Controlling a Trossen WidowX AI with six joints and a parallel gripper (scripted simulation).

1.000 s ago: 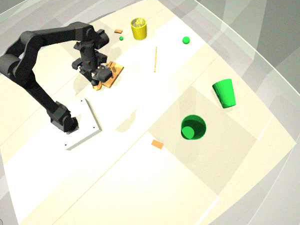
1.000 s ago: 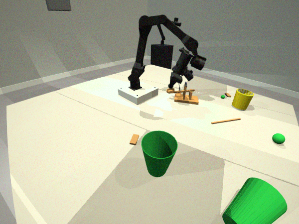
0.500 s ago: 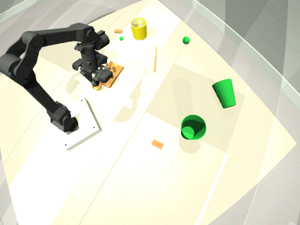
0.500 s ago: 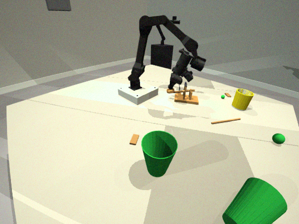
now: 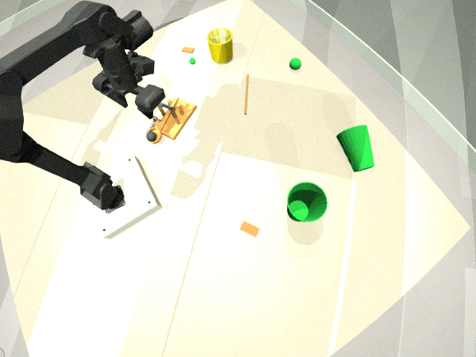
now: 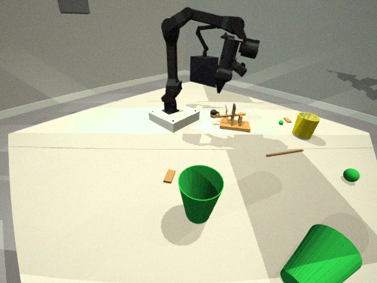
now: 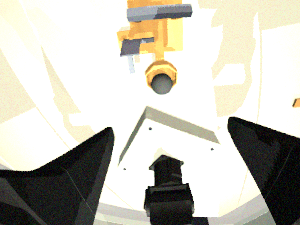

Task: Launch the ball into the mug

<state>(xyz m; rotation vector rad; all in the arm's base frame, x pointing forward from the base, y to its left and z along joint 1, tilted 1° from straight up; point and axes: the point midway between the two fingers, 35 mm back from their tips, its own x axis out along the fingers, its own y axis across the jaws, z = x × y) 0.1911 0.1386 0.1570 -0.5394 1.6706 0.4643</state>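
The dark grey ball (image 5: 151, 136) (image 6: 213, 112) (image 7: 162, 84) sits in the cup at the end of the catapult's arm. The wooden catapult (image 5: 181, 120) (image 6: 235, 124) (image 7: 173, 30) stands upright beside the robot base, its arm nearly level and its cup end toward the base. The yellow mug (image 5: 220, 51) (image 6: 305, 126) stands upright beyond the catapult, opposite the cup end. My gripper (image 5: 138, 111) (image 6: 218, 89) (image 7: 171, 128) is wide open and empty, above the cup and ball. In the wrist view the ball lies ahead of the fingertips, clear of both fingers.
A small green ball (image 5: 192, 60) and an orange block (image 5: 187, 49) lie near the mug. A thin stick (image 5: 246, 94), a larger green ball (image 5: 295, 63), an upright green cup (image 6: 201, 201), a tipped green cup (image 5: 357, 147) and another orange block (image 5: 249, 228) are farther out.
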